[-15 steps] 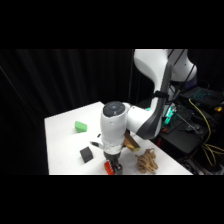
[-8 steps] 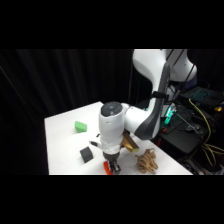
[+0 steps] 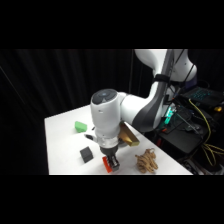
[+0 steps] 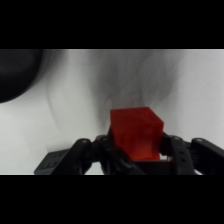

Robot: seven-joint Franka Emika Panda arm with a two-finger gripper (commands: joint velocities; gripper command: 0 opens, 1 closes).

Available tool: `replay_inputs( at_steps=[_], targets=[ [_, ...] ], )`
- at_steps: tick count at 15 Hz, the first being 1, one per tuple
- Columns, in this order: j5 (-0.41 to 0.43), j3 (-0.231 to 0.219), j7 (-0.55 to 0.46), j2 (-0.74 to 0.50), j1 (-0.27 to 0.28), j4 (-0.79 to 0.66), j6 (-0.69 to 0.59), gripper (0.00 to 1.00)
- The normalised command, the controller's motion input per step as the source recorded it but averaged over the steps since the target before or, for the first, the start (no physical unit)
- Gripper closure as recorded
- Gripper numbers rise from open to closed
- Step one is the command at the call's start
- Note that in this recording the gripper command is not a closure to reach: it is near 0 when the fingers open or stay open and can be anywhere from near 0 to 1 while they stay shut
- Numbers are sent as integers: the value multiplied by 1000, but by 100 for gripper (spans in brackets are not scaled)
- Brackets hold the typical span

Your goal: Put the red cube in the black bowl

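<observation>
- My pincer (image 4: 136, 157) is squeezed tight on the red cube (image 4: 136, 134), one finger on each side of it.
- In the side view my pincer (image 3: 111, 162) points down near the front edge of the table (image 3: 60, 130).
- There the red cube (image 3: 108, 164) sits low between my fingers, lifted clear of the table.
- The cube is small and bright red, with plain flat sides.
- In the wrist view a dark round shape fills the top left corner. It looks like part of the black bowl (image 4: 17, 72), well apart from the cube.
- In the side view I cannot make out the bowl.
- A dark grey block (image 3: 86, 154) lies on the table just beside my pincer, on the side nearer the table's left edge.
- A green block (image 3: 80, 126) lies farther back, toward the far edge.
- A tan knotted rope thing (image 3: 147, 161) lies near the front edge on the other side of my pincer.
- A gold-coloured part fixed to my arm sticks out beside it.
</observation>
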Motion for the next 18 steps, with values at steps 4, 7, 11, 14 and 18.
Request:
replay_inputs(
  at_steps=[4,7,11,14,18],
  targets=[
    [77,116,-49,-509,-112,-269,-250,100],
    [89,131,-111,-579,-146,-502,-65,100],
    [102,104,-131,-630,-168,-671,78,100],
    [100,69,-143,-607,-193,-703,194,100],
    [-4,18,-161,-492,-201,-613,353,100]
  ],
)
